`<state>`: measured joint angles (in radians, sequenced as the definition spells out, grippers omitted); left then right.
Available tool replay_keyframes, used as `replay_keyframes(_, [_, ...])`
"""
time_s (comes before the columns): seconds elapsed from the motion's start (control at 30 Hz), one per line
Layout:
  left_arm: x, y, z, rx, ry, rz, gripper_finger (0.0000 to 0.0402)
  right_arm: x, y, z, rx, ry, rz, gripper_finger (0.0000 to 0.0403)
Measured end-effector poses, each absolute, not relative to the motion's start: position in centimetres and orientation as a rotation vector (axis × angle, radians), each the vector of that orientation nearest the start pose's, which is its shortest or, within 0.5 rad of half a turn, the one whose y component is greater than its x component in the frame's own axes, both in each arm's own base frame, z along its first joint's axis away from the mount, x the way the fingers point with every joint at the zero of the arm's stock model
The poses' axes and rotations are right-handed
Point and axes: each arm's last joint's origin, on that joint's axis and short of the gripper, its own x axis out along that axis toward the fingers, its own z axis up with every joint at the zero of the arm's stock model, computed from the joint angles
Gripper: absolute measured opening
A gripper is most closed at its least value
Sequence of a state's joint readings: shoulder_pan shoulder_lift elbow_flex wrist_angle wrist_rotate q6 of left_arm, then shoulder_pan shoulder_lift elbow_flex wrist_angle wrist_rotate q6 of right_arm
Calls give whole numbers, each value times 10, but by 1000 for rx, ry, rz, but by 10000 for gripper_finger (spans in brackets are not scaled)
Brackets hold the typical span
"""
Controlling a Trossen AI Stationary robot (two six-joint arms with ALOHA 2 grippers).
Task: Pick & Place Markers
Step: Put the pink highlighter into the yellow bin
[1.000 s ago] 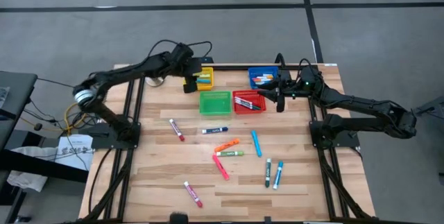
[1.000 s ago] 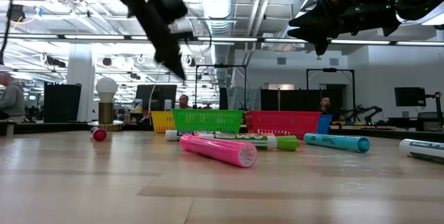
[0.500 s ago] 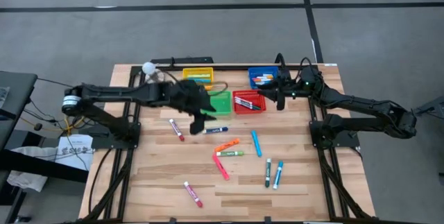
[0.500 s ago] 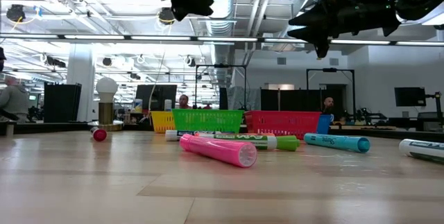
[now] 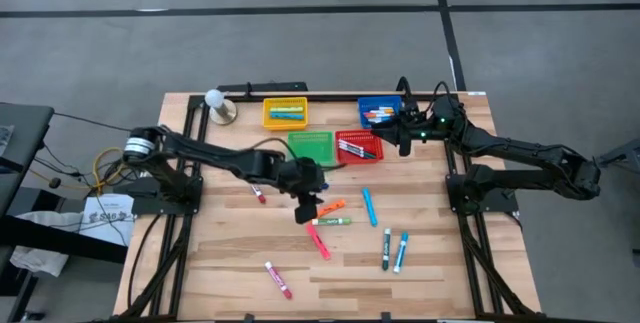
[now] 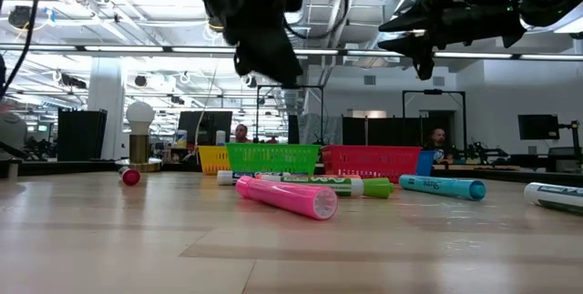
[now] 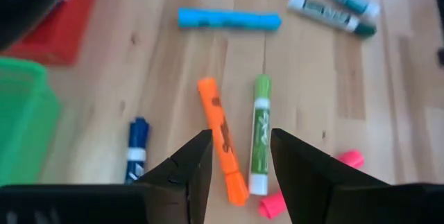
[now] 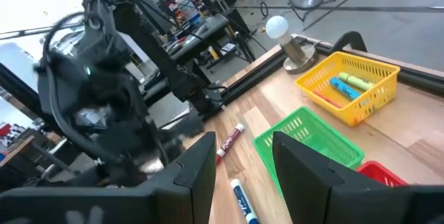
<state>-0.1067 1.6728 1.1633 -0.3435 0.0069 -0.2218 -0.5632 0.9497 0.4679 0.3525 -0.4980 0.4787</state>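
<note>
Your left arm reaches across the table [image 5: 220, 263]; left gripper [image 5: 308, 208] hangs over the orange marker [image 7: 220, 137] and green marker [image 7: 260, 132] mid-table, fingers apart, nothing between them. Right gripper [image 5: 403, 141] hovers by the red basket [image 5: 358, 147], fingers parted and empty. Other markers [image 5: 385, 248] lie scattered on the boards; some sit in the yellow basket [image 5: 285, 113].
</note>
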Motion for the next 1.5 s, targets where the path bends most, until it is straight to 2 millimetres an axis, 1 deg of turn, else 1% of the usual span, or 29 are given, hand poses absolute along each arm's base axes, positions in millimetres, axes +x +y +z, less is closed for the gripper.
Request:
replay_keyframes(0.1, [355, -46, 214, -133, 898, -51, 145, 180, -97, 246, 543, 94, -91, 131])
replay_keyframes(0.2, [355, -59, 208, -30, 913, -130, 145, 180, -97, 246, 495, 96, -89, 131])
replay_keyframes(0.3, [352, -77, 207, 114, 905, -236, 145, 180, -97, 246, 441, 98, -86, 131])
replay_keyframes(0.4, [348, -94, 205, 267, 891, -303, 145, 180, -97, 246, 431, 99, -85, 131])
replay_keyframes(0.5, [347, -102, 203, 343, 882, -340, 145, 180, -97, 246, 432, 99, -85, 131])
replay_keyframes(0.63, [350, -104, 194, 361, 896, -354, 145, 180, -97, 246, 432, 99, -86, 131])
replay_keyframes(0.8, [353, -106, 177, 371, 941, -406, 145, 180, -97, 245, 435, 105, -87, 131])
replay_keyframes(1.1, [357, -111, 165, 356, 951, -454, 145, 180, -97, 245, 436, 107, -87, 131])
replay_keyframes(1.33, [361, -112, 154, 440, 942, -497, 145, 179, -97, 243, 444, 120, -89, 131])
replay_keyframes(1.5, [362, -110, 152, 442, 946, -499, 145, 179, -97, 243, 445, 123, -90, 131])
